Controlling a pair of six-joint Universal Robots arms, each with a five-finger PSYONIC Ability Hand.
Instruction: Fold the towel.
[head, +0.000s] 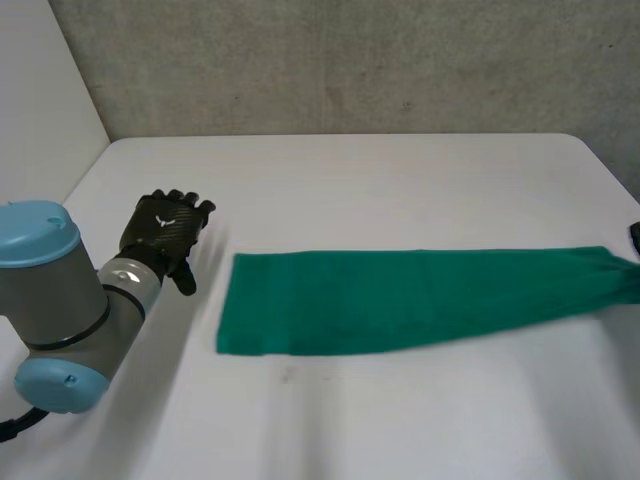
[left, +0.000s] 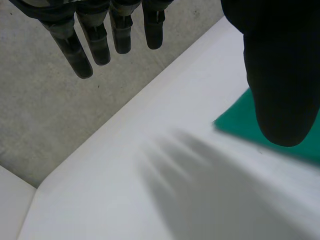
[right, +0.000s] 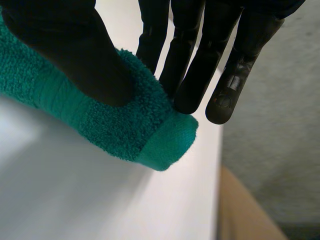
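Observation:
A green towel (head: 400, 300) lies in a long folded band across the white table (head: 350, 170), from left of the middle to the right edge. My left hand (head: 165, 235) hovers just left of the towel's left end, apart from it. In the left wrist view that hand (left: 282, 75) is open with straight fingers (left: 100, 40), and a corner of the towel (left: 237, 125) shows beside its thumb. My right hand (head: 636, 235) is at the towel's bunched right end. In the right wrist view the right hand (right: 75, 45) pinches the towel's end (right: 125, 130) between its thumb and fingers (right: 200, 75).
A grey wall (head: 350, 60) stands behind the table's far edge, and a white panel (head: 40, 90) rises at the left. Past the table's right edge, a brown surface (right: 245, 215) lies lower down.

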